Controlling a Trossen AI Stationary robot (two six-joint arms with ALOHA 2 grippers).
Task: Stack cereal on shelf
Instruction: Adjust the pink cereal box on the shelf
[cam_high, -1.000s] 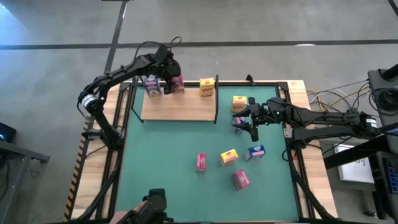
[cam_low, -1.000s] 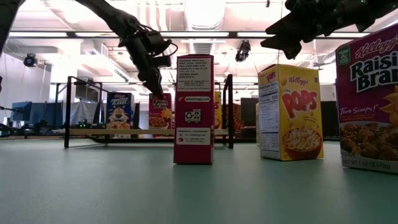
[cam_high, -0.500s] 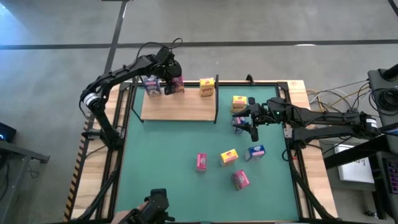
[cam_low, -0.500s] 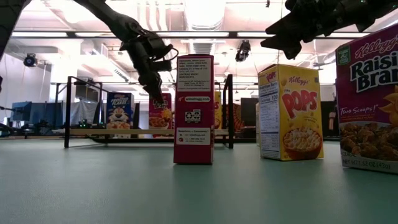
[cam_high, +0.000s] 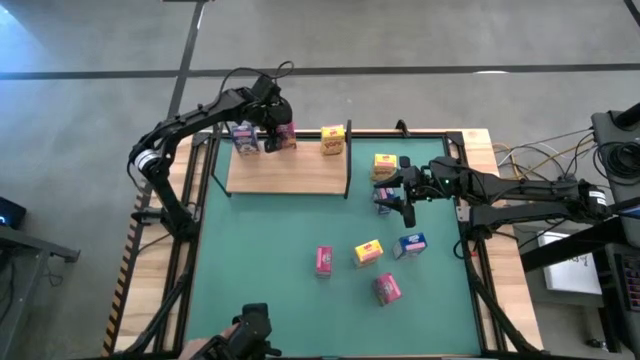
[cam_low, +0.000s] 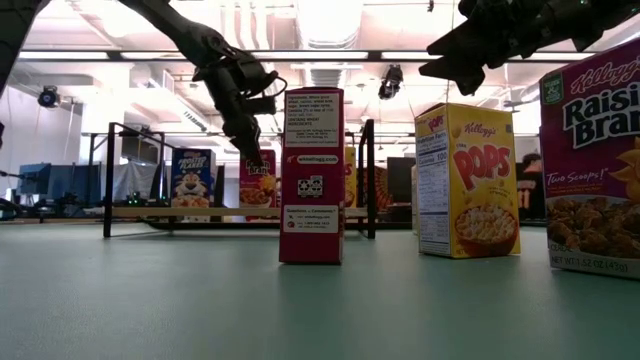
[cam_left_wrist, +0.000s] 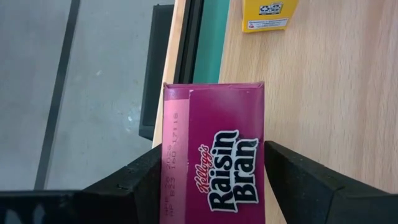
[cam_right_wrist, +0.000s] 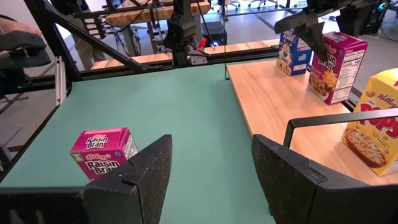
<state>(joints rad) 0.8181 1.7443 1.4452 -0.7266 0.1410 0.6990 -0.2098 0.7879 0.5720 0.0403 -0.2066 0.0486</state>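
High view, shelf: three boxes are lined along the back edge of the shelf (cam_high: 290, 175), namely a blue box (cam_high: 245, 138), a pink box (cam_high: 283, 135) and a yellow box (cam_high: 333, 140), so room is left in front (six more are counted on the mat (cam_high: 260, 260)).
High view, left arm: it is stretched long over the shelf's back corner, and the left gripper (cam_high: 272, 125) is set upon the pink box.
High view, right arm: it is reached in from the side, and the right gripper (cam_high: 402, 207) is hung over the mat just beside a second blue box (cam_high: 383, 203), probably the next pick.
Low view, left gripper: the left gripper (cam_low: 245, 140) is pointed steeply down at the pink box (cam_low: 258, 180).
Left wrist view, jaws: they are clamped on the pink box (cam_left_wrist: 214, 155), a finger (cam_left_wrist: 134, 183) being laid against each side; the box is stood near the shelf's (cam_left_wrist: 323, 81) edge, so squaring-up or placing is judged likely.
Right wrist view, jaws: they are held apart with nothing between them (only mat is seen there); a loose pink box (cam_right_wrist: 102, 152) is seen ahead of the right gripper (cam_right_wrist: 211, 168).
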